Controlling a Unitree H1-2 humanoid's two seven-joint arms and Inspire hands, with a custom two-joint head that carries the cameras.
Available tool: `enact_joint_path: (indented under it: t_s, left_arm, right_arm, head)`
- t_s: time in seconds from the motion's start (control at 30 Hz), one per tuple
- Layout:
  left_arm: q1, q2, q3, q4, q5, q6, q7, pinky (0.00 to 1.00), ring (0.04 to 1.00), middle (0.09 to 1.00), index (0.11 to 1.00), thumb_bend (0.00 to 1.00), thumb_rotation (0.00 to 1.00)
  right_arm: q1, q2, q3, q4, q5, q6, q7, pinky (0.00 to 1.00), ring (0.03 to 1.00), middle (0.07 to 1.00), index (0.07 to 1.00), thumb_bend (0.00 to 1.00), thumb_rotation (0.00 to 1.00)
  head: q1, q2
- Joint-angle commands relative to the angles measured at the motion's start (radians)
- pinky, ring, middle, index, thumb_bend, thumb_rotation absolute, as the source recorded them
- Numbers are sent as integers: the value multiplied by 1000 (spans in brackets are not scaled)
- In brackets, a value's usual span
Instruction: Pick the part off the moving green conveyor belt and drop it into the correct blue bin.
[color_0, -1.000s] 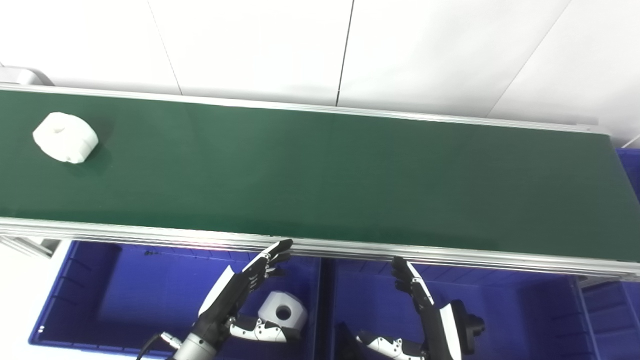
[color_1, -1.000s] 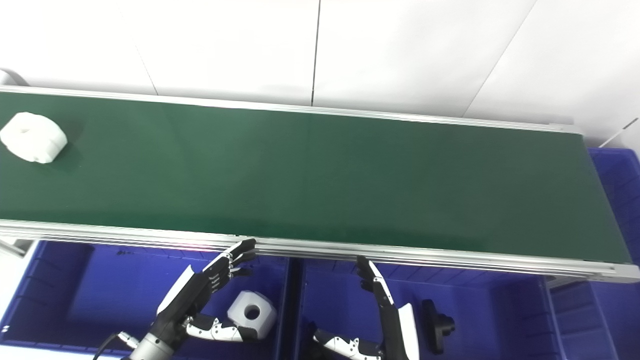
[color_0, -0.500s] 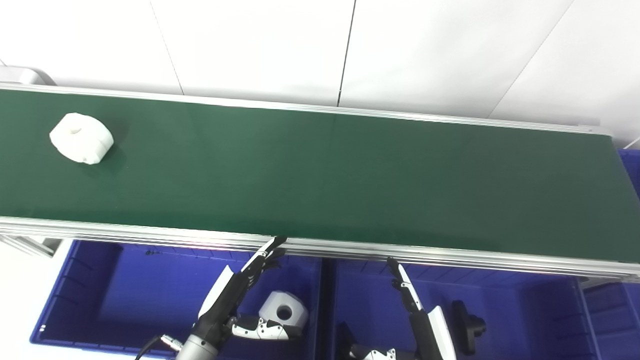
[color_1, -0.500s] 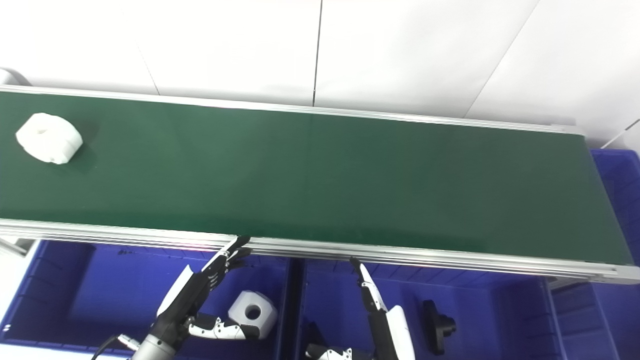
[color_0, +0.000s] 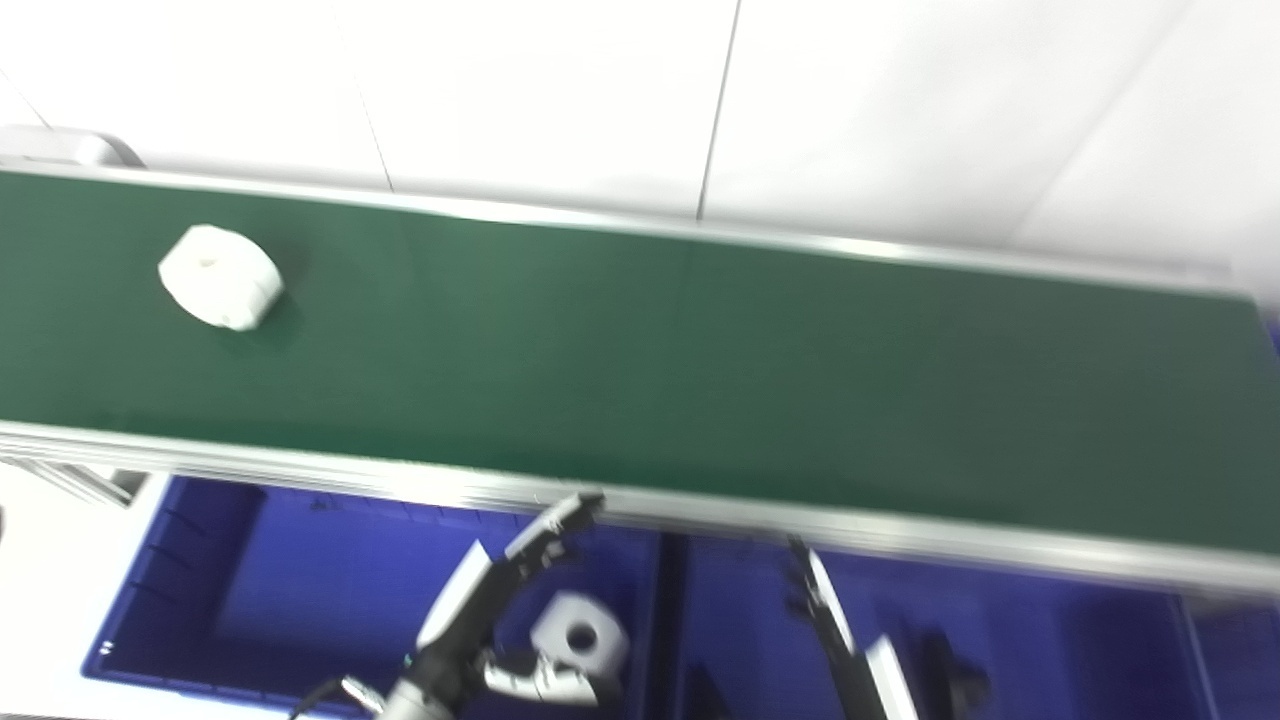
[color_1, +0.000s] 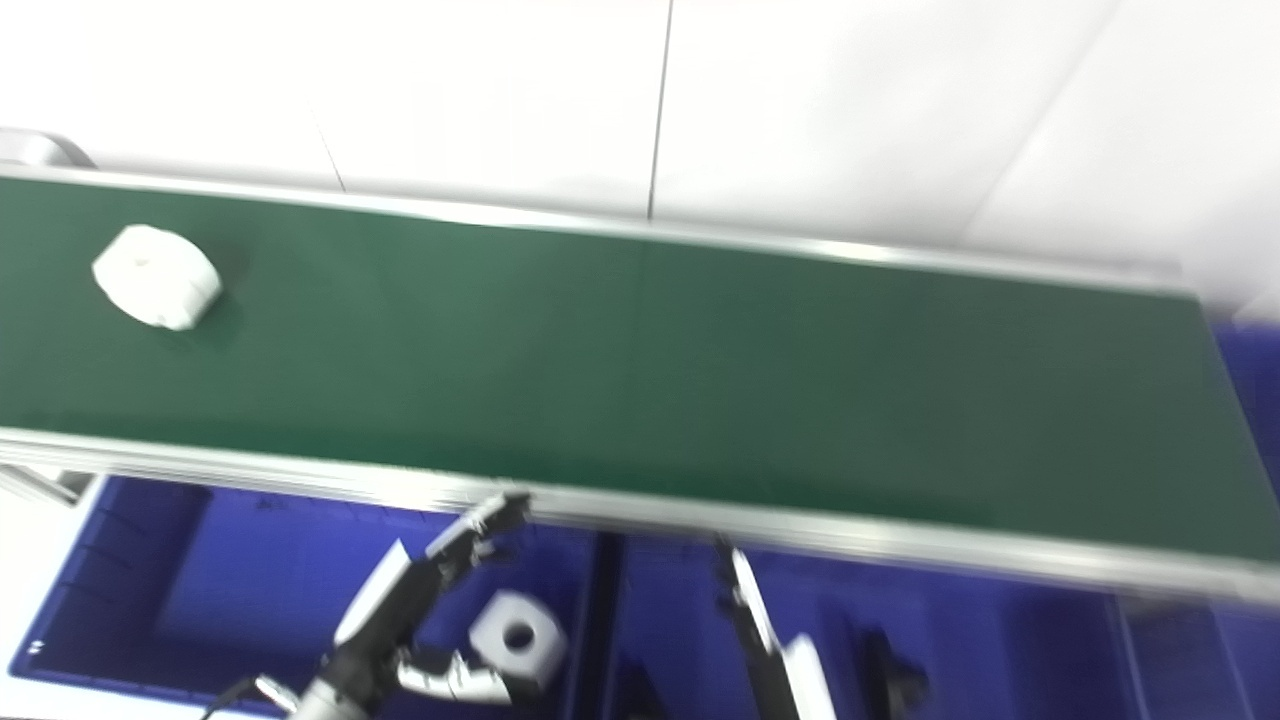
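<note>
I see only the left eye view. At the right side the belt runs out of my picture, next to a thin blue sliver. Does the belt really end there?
Observer: Yes. In the right eye view the belt stops before the picture's right border, and most of its end edge shows, slanting down to the right.
Operator: Then what is the blue sliver past that end?
Observer: It is a blue bin that stands just past the belt's end. The right eye view shows a wide strip of it, but that strip is too blurred to tell what is inside.
</note>
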Motion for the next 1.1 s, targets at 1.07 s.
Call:
enact_joint_path:
  t_s: [1.07]
  left_arm:
    - [-254, 133, -419, 159, 23, -40, 527, 613, 771, 822, 783, 735, 218]
  right_arm:
    - [-116, -79, 200, 96, 65, -48, -259, 996, 994, 1000, 1000, 832, 448]
  head:
    - [84, -75]
